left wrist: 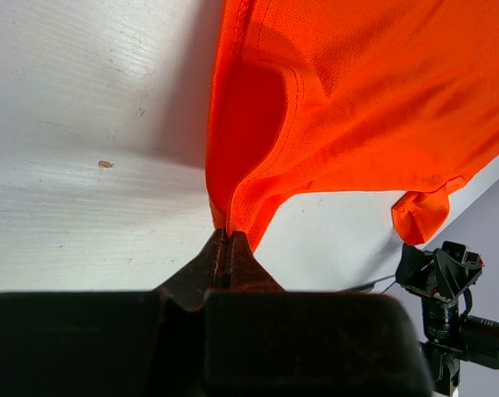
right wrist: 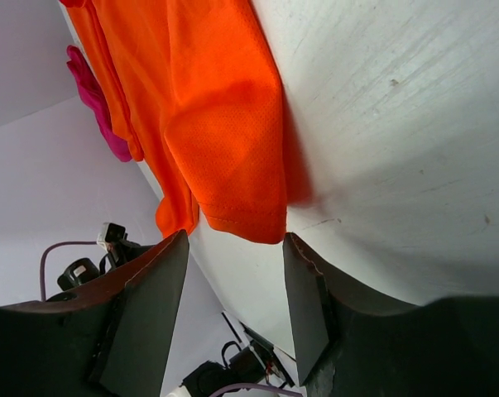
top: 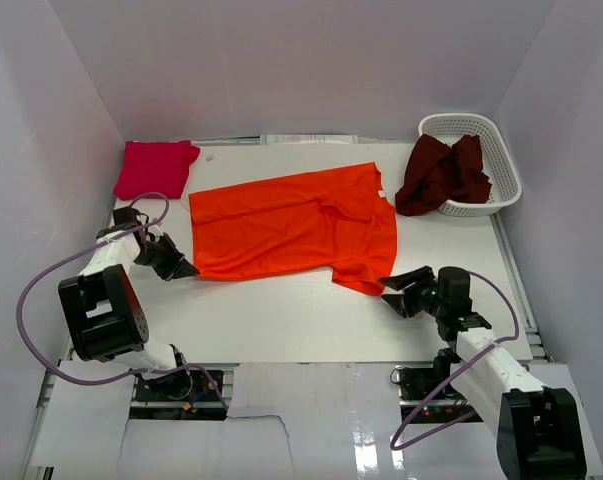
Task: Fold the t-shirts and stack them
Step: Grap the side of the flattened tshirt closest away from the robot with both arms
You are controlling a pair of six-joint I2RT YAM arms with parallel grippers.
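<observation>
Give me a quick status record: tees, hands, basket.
orange tee: spread on table
pink tee: folded, far left corner
maroon tee: bunched in basket, spilling over its rim
left hand: shut on orange tee's edge
right hand: open, at orange tee's near corner, not gripping
stack: not started

Bright even light; soft shadow by orange tee [left wrist: 365, 99]; glare on near panel [top: 381, 440] (top cam); pics sharp.

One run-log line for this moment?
left gripper: shut on orange t-shirt | right gripper: open near its sleeve | pink t-shirt: folded | maroon t-shirt: draped over basket rim
</observation>
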